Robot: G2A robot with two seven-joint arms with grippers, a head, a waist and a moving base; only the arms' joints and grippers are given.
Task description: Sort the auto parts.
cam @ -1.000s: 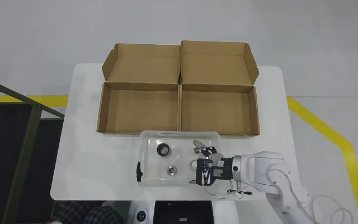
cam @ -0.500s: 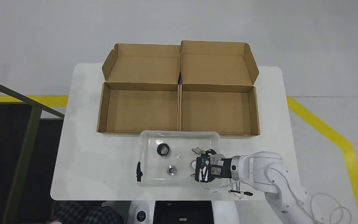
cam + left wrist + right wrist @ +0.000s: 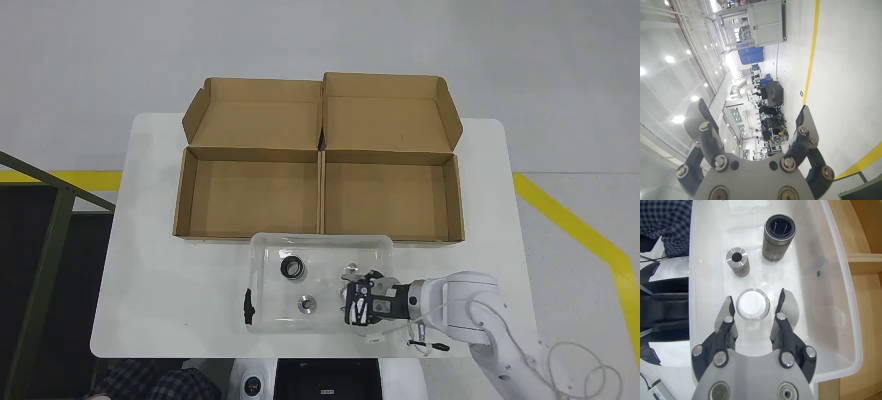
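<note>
The right arm (image 3: 480, 312) was bent at the elbow, with the right gripper (image 3: 756, 299) pointing downward and its fingers (image 3: 730, 307) spread apart. The left gripper (image 3: 751, 108) was rolled sideways, fingers likewise spread.

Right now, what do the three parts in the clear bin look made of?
Small cylinder: likely bare steel, by its bright machined face. Tall sleeve: darker metal, dull grey wall, black inner ring. Round piece: clear plastic or glass rim around a matte white centre; cannot tell which.
</note>
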